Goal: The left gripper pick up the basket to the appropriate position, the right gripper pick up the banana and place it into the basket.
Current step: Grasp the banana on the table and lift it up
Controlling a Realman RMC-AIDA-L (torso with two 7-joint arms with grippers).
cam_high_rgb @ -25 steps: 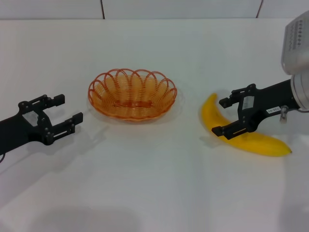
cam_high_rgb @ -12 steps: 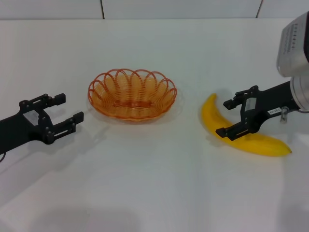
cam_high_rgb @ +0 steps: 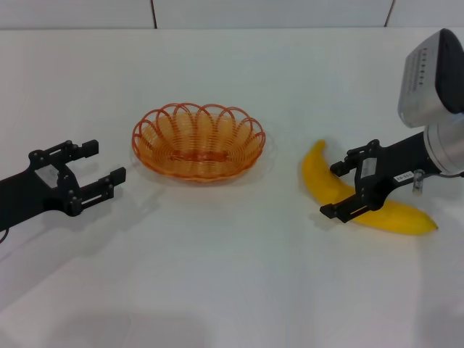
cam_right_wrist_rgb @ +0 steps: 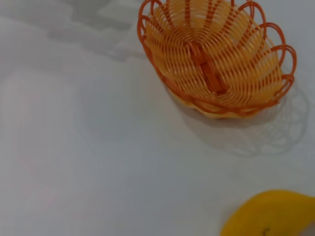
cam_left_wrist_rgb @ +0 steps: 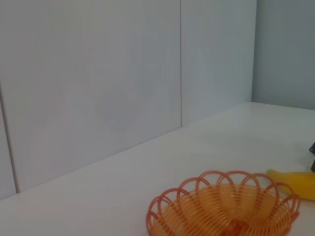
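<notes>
**Inventory: two grippers, basket and banana on white bench**

Right gripper (cam_high_rgb: 339, 190): black open-frame claw with a small white label. Fingers spread apart, one on each side of the banana's middle, straddling it low over the bench; whether the fingers touch the fruit cannot be told. The arm runs back to the right into a grey-white housing.

Banana (cam_high_rgb: 362, 205): large, smooth, bright yellow, curved. Lies flat on the bench at the right side, one tip pointing up toward the far edge, the other toward the right. In the right wrist view only one rounded end (cam_right_wrist_rgb: 268, 214) shows, with the basket well apart from it.

Left gripper (cam_high_rgb: 93, 164): black open-frame claw on a black arm entering from the left. Fingers open, holding nothing, openings facing the basket. It sits near the basket's left side but apart from it, not touching.

Basket (cam_high_rgb: 198, 141): shallow oval orange wire basket with a looped scalloped rim. Stands upright on the bench, between the two grippers and nearer the left one, with nothing inside. The left wrist view shows it (cam_left_wrist_rgb: 224, 206) from the side, with the banana's tip (cam_left_wrist_rgb: 293, 181) beyond it.

Bench (cam_high_rgb: 232, 290): plain white surface; pale panelled wall behind it.
</notes>
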